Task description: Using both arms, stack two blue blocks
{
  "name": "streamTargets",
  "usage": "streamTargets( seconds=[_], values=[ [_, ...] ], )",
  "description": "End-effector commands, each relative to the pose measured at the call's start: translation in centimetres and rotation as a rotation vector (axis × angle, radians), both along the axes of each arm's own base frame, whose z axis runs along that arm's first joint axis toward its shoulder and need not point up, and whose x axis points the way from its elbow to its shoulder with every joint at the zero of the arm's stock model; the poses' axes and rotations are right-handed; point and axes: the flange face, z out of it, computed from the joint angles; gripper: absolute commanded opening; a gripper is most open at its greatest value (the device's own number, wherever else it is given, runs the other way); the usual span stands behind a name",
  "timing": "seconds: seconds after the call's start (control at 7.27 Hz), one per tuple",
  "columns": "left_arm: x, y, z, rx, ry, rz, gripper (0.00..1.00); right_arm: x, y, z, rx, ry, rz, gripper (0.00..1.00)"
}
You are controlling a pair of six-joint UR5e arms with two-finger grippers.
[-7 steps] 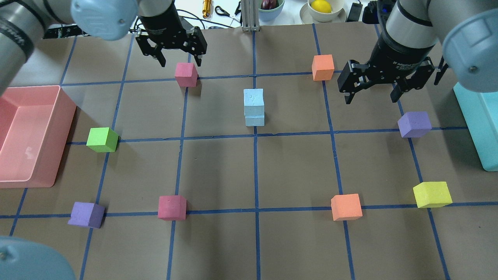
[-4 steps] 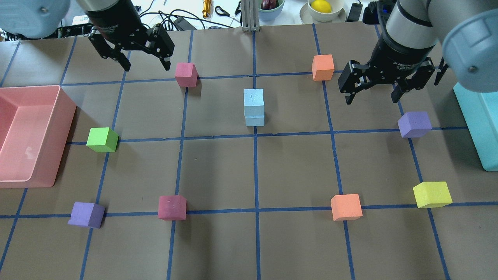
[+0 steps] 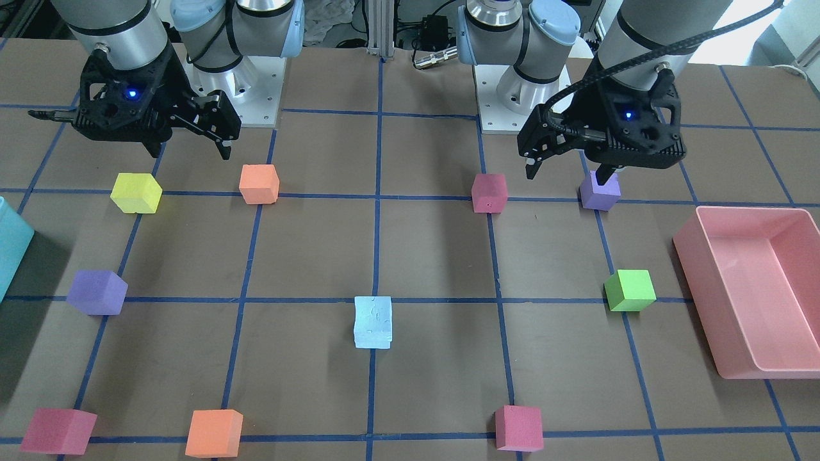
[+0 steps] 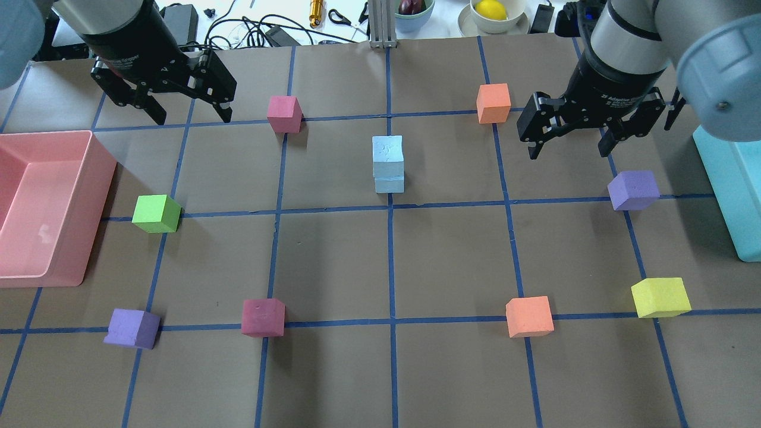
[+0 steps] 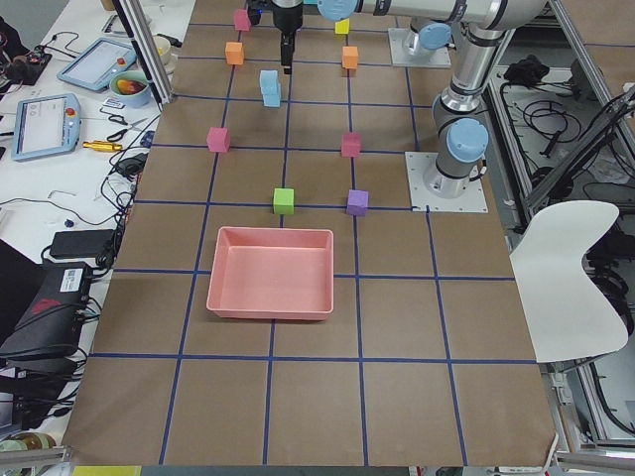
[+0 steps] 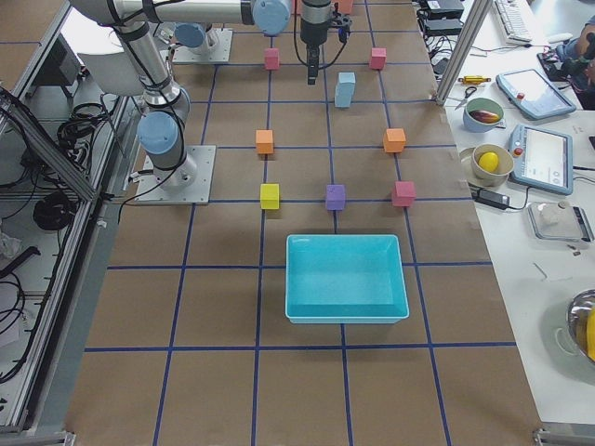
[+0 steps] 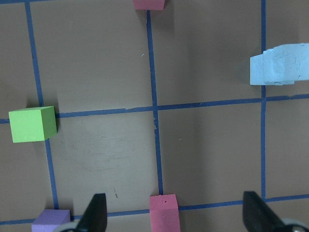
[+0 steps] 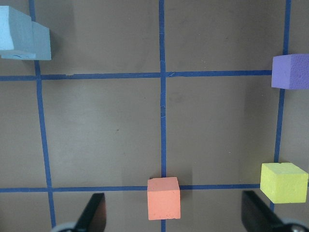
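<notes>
The left hand (image 4: 194, 117) has just swung out toward its own side, away from the middle of the desk (image 4: 333, 261). A moment ago it hung much closer in. The right hand (image 4: 568, 153) has hardly moved at all. Both hands have their fingers spread wide apart and they hold nothing. Both are up in the air, off the desk. The blue blocks (image 4: 388, 163) have not moved while this went on. One sits on top of the other, and no hand is touching them. They stand between the two hands and well apart from both. They are out ahead of the left hand and off to its right. They are out ahead of the right hand and off to its left. The little tower stands upright, so its long way goes straight up and down, with the flat top facing up. The top block may sit a tiny bit off from the one under it, but it is hard to be sure. I think the stacking is done and the hands are only backing away. The tower looks steady if nothing bumps it.
</notes>
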Motion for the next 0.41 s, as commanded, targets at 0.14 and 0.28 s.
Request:
streamTargets(
  seconds=[0.14,0.28],
  values=[
    [0.75,0.33,0.75,-0.017,0.0,0.019,1.0,0.11,0.12,0.09,-0.001,-0.011,0.0,1.0],
    [0.67,0.38,0.59,-0.012,0.0,0.018,1.0,0.09,0.12,0.03,-0.001,-0.009,0.0,1.0]
  ],
)
